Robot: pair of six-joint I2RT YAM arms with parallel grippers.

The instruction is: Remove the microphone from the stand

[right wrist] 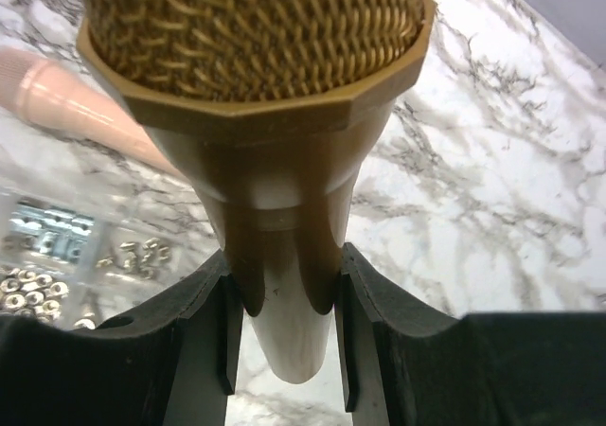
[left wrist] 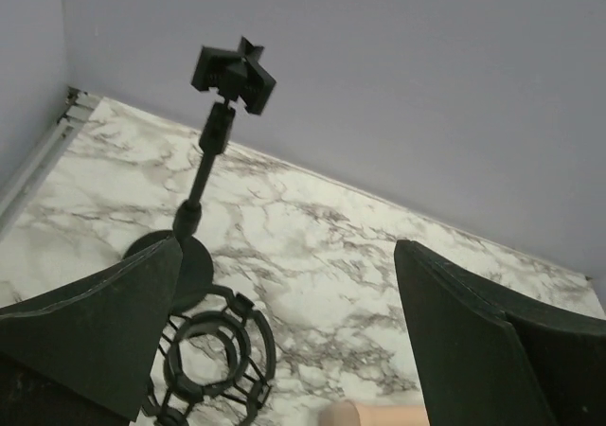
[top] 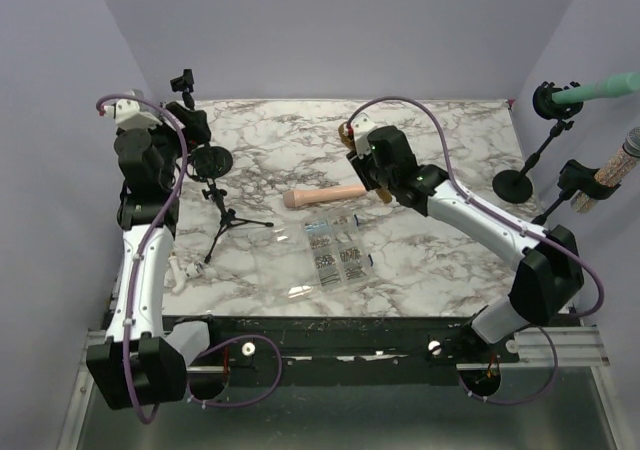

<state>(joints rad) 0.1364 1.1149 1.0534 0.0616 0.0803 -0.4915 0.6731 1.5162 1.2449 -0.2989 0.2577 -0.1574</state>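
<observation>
right wrist shows my right gripper (right wrist: 284,350) clamped on the mic (right wrist: 256,114), left gripper (left wrist: 289,284) open; i should lower it slowly, away from the stand (top: 212,163).

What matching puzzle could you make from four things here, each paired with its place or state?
Things:
1. gold mesh-headed microphone
2. peach plastic cylinder
3. clear plastic parts box
4. black ring-shaped mount on a small tripod

Places or states:
A. holds small metal parts
B. empty, nothing in it
C. clamped in the right gripper
D. lying on its side on the marble table

Pairs: 1-C, 2-D, 3-A, 4-B.
</observation>
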